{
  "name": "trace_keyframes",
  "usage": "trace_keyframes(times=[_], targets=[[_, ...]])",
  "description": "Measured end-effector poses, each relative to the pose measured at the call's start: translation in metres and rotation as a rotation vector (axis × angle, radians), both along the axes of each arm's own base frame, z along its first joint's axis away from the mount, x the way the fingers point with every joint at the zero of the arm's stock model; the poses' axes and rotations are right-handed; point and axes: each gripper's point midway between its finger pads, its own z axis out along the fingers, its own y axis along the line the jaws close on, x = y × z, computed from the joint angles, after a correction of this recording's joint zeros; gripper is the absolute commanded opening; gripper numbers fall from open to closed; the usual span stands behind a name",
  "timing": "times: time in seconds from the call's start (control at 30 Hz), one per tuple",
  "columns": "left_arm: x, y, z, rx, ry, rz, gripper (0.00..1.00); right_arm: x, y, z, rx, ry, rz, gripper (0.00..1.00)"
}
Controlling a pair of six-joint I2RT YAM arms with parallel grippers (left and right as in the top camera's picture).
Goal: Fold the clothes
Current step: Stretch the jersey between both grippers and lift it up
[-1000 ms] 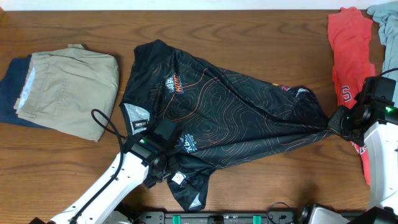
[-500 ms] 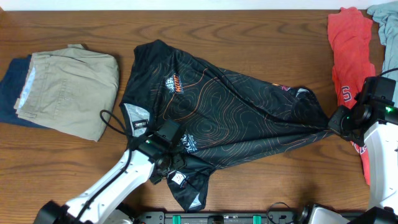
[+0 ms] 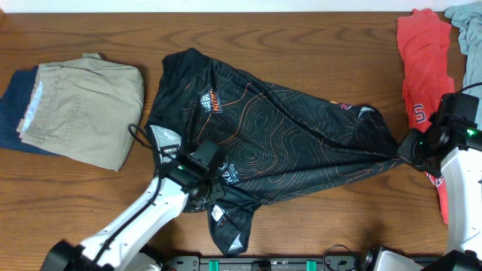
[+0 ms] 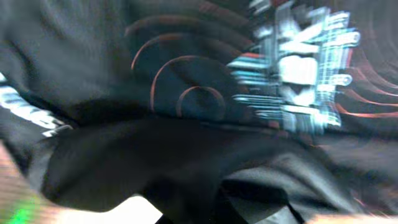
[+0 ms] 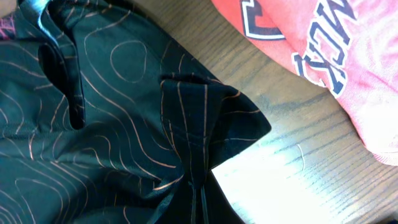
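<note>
One black jersey (image 3: 279,128); left of it, one beige trousers (image 3: 83,109) and one navy garment (image 3: 9,113); right of it, one red T-shirt (image 3: 422,60) and one grey cloth (image 3: 468,30).

Jersey (image 3: 279,128) lies in middle of bench (image 3: 301,45). Trousers (image 3: 83,105) to its left, apart, on top of another folded garment (image 3: 9,113). T-shirt (image 3: 422,68) at right edge, just past jersey's right tip. Left gripper (image 3: 207,192) on jersey's near-left part; right gripper (image 3: 407,154) at that right tip.
</note>
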Motion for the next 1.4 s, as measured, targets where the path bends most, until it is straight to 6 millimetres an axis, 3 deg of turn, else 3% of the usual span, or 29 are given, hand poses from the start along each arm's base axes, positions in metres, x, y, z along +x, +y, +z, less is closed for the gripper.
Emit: trace_keyframes(times=[0.23, 0.33, 0.67, 0.87, 1.03, 1.17, 1.27, 1.4], targets=[[0.036, 0.007, 0.103, -0.044, -0.226, -0.099, 0.06, -0.011, 0.013, 0.000, 0.098, 0.031, 0.027, 0.01], [0.045, 0.014, 0.154, -0.072, -0.350, -0.099, 0.06, -0.015, 0.011, 0.015, 0.125, 0.038, 0.024, 0.01], [0.048, 0.030, 0.301, -0.149, -0.772, -0.106, 0.06, 0.005, 0.004, 0.129, 0.086, -0.152, 0.077, 0.01], [0.042, 0.044, 0.373, -0.139, -0.977, -0.084, 0.06, 0.006, 0.006, 0.207, -0.003, -0.350, 0.109, 0.01], [0.032, 0.053, 0.415, -0.138, -1.095, -0.077, 0.06, -0.011, 0.014, 0.280, -0.114, -0.565, 0.128, 0.01], [0.025, 0.058, 0.435, -0.119, -1.158, -0.096, 0.06, -0.026, 0.020, 0.319, -0.179, -0.686, 0.137, 0.01], [0.023, 0.060, 0.442, -0.089, -1.185, -0.121, 0.06, -0.031, 0.022, 0.337, -0.214, -0.747, 0.140, 0.01], [0.026, 0.063, 0.440, -0.048, -1.182, -0.134, 0.06, -0.027, 0.020, 0.338, -0.217, -0.749, 0.141, 0.01]])
